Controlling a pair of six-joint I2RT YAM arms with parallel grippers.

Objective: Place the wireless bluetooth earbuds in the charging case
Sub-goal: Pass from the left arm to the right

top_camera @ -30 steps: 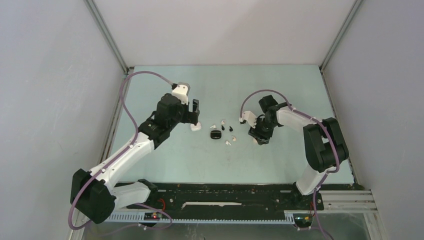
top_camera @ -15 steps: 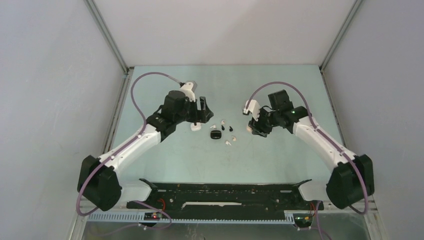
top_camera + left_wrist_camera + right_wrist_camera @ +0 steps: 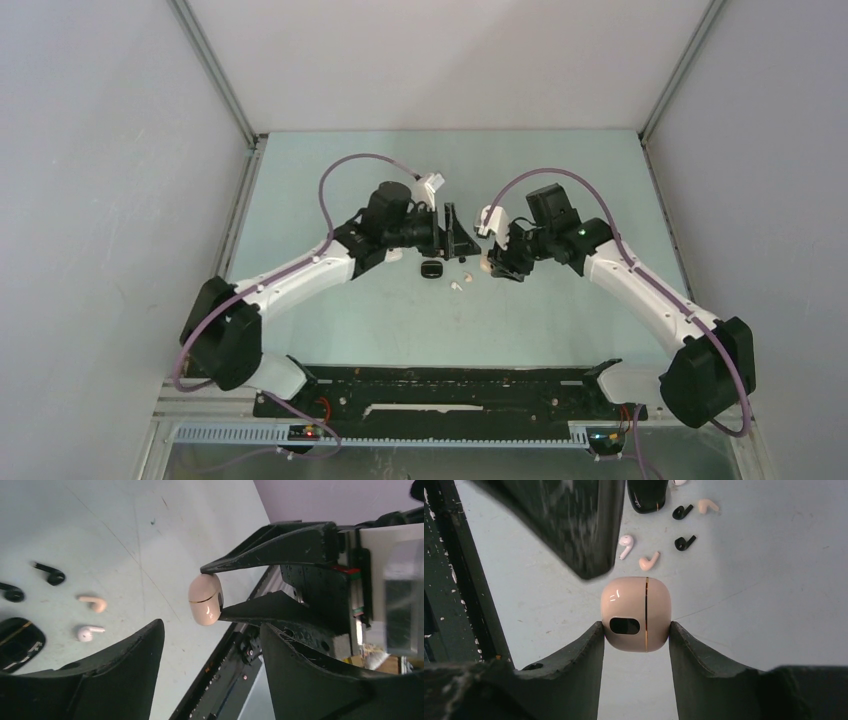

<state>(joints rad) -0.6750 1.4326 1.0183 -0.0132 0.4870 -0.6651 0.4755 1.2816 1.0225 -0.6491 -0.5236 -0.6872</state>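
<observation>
Barely started tbh: the right end effector (image 3: 635, 630) is clamped on the pink case (image 3: 636, 605), lid looking shut, up off the worktop (image 3: 749, 580), the left end effector (image 3: 211, 627) hangs wide open beside it, and the buds (image 3: 649, 560) I can see lie loose below.

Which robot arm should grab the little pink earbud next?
Probably the left. Its end effector is open and empty, close to the pink earbud. The right end effector is shut on the closed pink charging case, so it is busy.
</observation>
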